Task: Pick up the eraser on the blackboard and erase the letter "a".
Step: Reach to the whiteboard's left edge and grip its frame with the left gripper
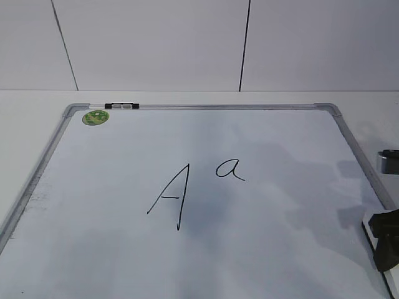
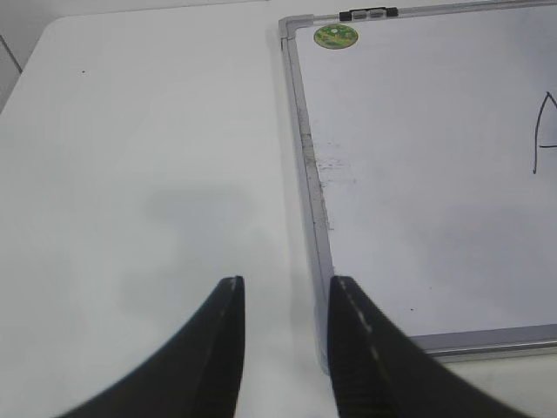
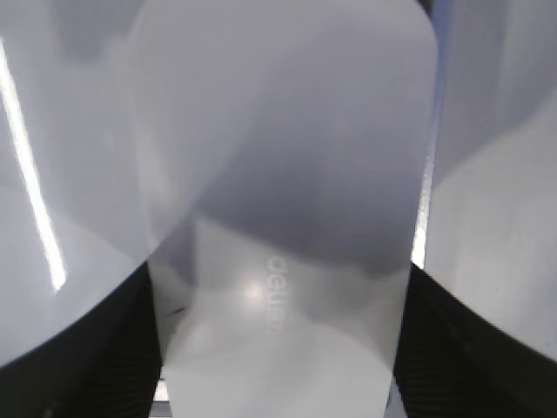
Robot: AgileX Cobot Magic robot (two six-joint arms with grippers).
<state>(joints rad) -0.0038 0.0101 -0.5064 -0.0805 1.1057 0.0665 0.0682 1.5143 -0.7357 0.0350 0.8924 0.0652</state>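
On a white table, the grey-framed white blackboard (image 1: 206, 249) bears the small handwritten letter "a" (image 1: 230, 169) at centre. The white rounded plastic eraser (image 3: 287, 200) sits between the right gripper (image 3: 278, 348)'s fingers at the near right; full closure cannot be told. The left gripper (image 2: 283, 300) is held narrowly apart, empty. A weak grip could drop it, or the capital "A" (image 1: 169, 196) could be smudged.

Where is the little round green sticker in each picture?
Exterior view: the small round green sticker sits in the far left corner of the large white board with a grey metal frame.
Left wrist view: at the top, right of middle.
Right wrist view: not in it.
Shared landmark: the black clip on the frame beside the sticker.
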